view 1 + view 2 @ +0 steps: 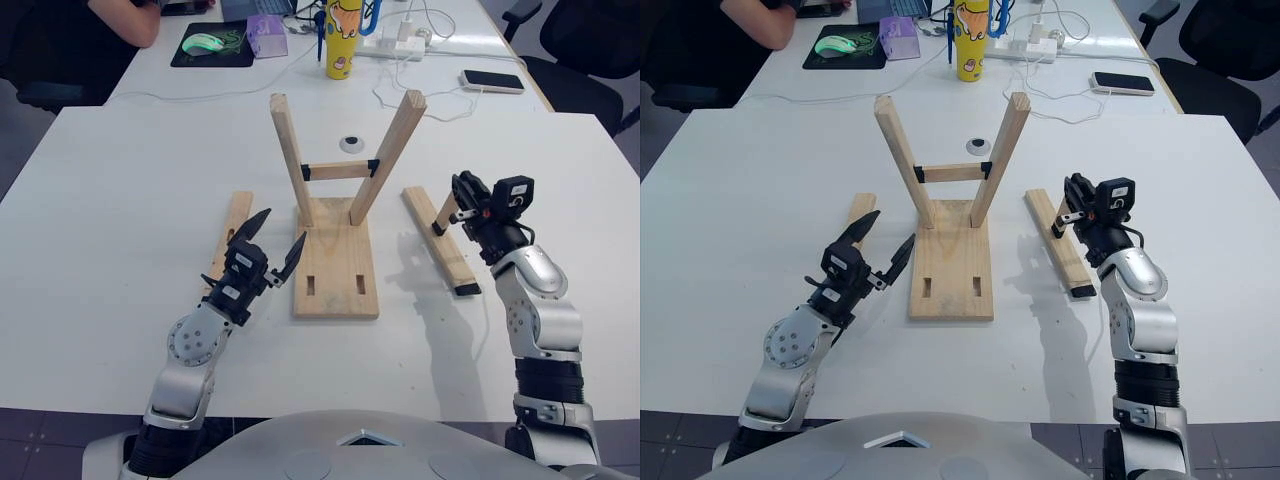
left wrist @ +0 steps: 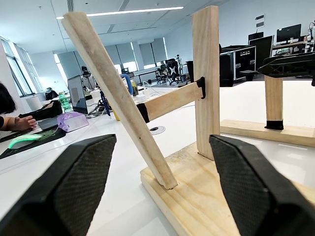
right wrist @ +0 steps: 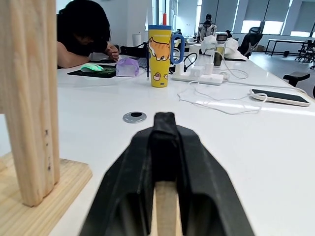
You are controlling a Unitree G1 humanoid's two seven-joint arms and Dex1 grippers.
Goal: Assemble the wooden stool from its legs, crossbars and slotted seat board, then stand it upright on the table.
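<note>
The slotted seat board lies flat in the middle of the table. Two legs stand in its far end, leaning apart and joined by a crossbar. To the right lies another leg; a short crossbar rises from it, and my right gripper is shut on that crossbar's upper end. A further leg lies left of the board. My left gripper hovers open between that leg and the board, and its pads frame the standing legs.
A round cable grommet sits in the table behind the stool. On the table beyond stand a yellow mug, a power strip, a phone and a green mouse, with a person seated there.
</note>
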